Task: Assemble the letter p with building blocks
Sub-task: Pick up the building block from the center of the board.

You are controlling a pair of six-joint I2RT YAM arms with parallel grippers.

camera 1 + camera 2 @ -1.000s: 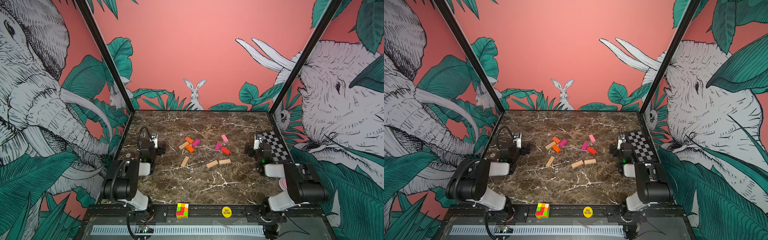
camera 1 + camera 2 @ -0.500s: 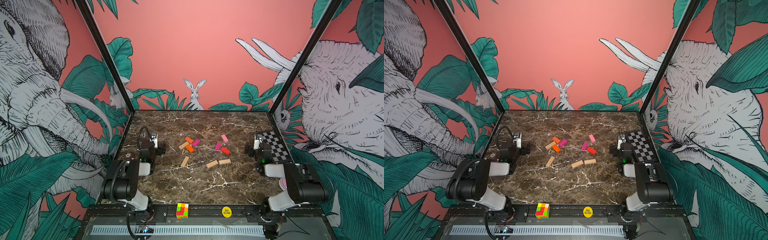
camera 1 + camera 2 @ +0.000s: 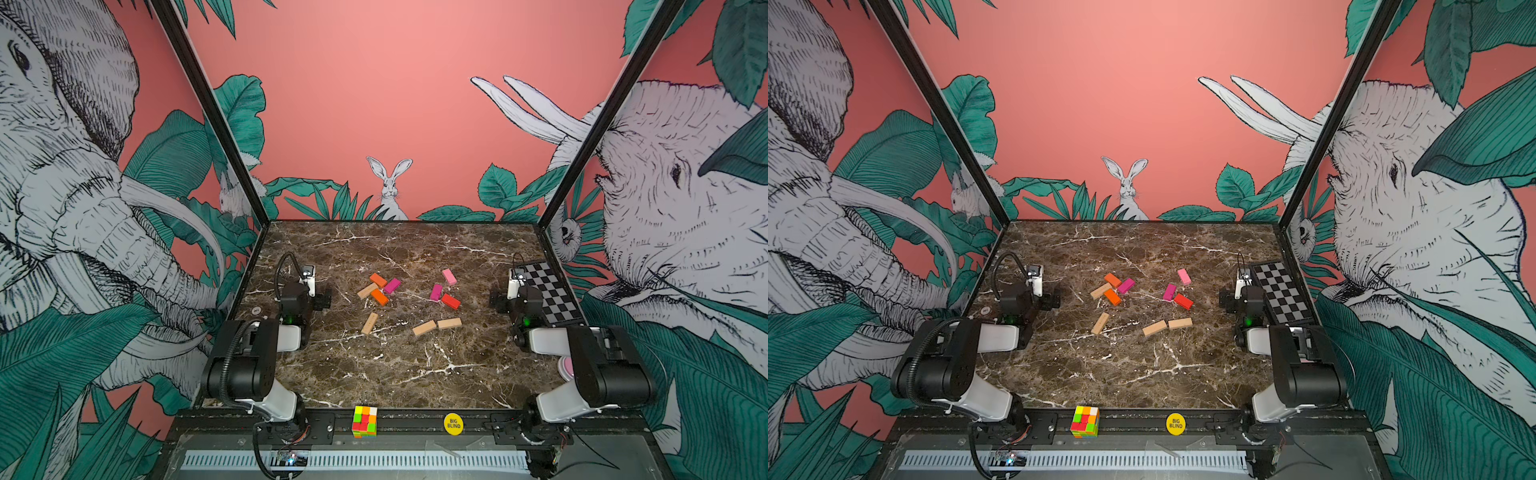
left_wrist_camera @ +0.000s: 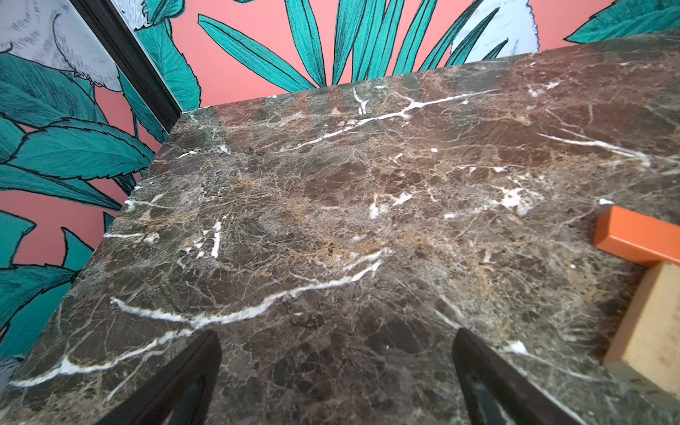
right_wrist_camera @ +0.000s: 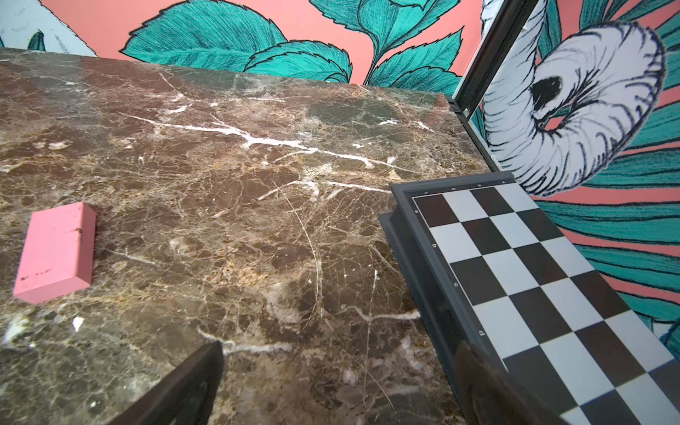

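Nothing has moved since the earlier pictures. Both arms are in the same spots.

In a top view, the left gripper (image 3: 322, 300) is at the left side of the marble table (image 3: 374, 374), low over the top. Its jaws are as wide as they go and hold nothing. In the left wrist view its two black fingers (image 4: 191, 379) have only bare marble between them.

Just right of it, in the middle of the picture, is a little bunch of blocks. There is an orange block (image 3: 378, 279), a tan block (image 3: 367, 290) just beside it, a left magenta block (image 3: 392, 285) and a second orange block (image 3: 379, 296). Below the bunch a lone tan block (image 3: 369, 323) lies by itself. Far below, at the bottom edge, a colourful puzzle cube (image 3: 365, 422) sits on the black rail.

Further right, a tilted tan block (image 3: 424, 328) and a straight tan block (image 3: 449, 323) lie end to end, just beside each other. Above them are a right magenta block (image 3: 436, 292) and a red block (image 3: 450, 301), side by side. A pink block (image 3: 449, 276) lies a little higher, apart from them. The blocks lie loose and make no letter yet.

At the right side, the right gripper (image 3: 498, 300) is low over the table, just beside a chessboard (image 3: 548, 295). Its jaws are wide apart too and hold nothing. In the right wrist view one finger (image 5: 184, 390) is over marble and the other is over the board's edge.
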